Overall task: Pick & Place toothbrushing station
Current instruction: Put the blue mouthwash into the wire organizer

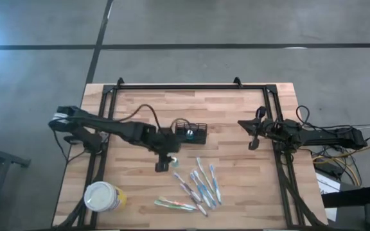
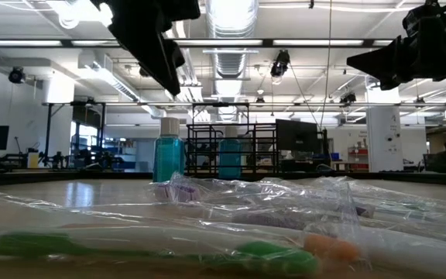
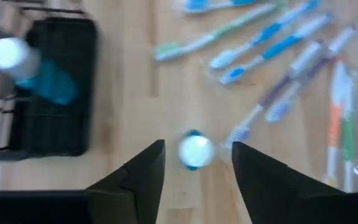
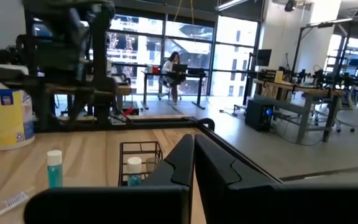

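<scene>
Two bottles: one teal, white-capped, upright inside the caddy (image 1: 199, 126); the other (image 3: 193, 151) upright on the bare wood, apart from it.
Caddy position: mid-table, slightly toward the far edge, between the two arms; black wire mesh, upright.
Left pincer (image 3: 196, 144): poised directly above the loose bottle, released, fingers spread to either side of the cap with a gap visible on both sides; no contact seen.
Right pincer (image 1: 252, 136): parked at the right edge of the table, clenched on nothing, well apart from the work.
Toothbrushes (image 1: 201, 186): about seven, still in wrappers, scattered on the near half of the table beside the loose bottle; none in the caddy.
Yellow canister (image 1: 103, 197): near left corner, white lid on, uninvolved.
Step in hand: judged to be the handling of the second bottle, with loading of the caddy only begun.
Next move calls for: a straight descent centred on the cap, a firm close on the bottle body, a lift clear of the nearest brush head, then a short carry to a free compartment.
Risk: tipping the narrow bottle through an off-centre close; snagging a wrapper.
</scene>
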{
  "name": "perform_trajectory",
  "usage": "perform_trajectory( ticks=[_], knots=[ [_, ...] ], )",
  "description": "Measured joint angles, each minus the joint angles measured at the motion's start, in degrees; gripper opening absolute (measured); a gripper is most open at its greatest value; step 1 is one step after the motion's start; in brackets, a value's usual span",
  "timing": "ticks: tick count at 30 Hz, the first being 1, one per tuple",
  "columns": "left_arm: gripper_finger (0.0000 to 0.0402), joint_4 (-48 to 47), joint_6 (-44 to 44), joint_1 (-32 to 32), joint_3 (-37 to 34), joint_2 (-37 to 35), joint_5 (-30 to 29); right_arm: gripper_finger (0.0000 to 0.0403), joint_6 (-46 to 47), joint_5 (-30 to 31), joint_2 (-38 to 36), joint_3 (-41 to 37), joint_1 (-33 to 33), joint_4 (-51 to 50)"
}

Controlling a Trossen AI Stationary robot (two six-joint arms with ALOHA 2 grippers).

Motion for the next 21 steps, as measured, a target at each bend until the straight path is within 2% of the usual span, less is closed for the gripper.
perform_trajectory(
  ticks=[9,21],
  knots=[
    [0.0218,-1.5,1.5,-1.6,4.4,6.5,-0.1,0.0008,-0.1,0.0,0.0,0.0,0.0,0.0],
    [0.0218,-3.0,-1.2,-1.6,3.7,8.0,-1.4,0.0008,0.1,0.0,0.0,0.0,0.0,0.0]
  ],
)
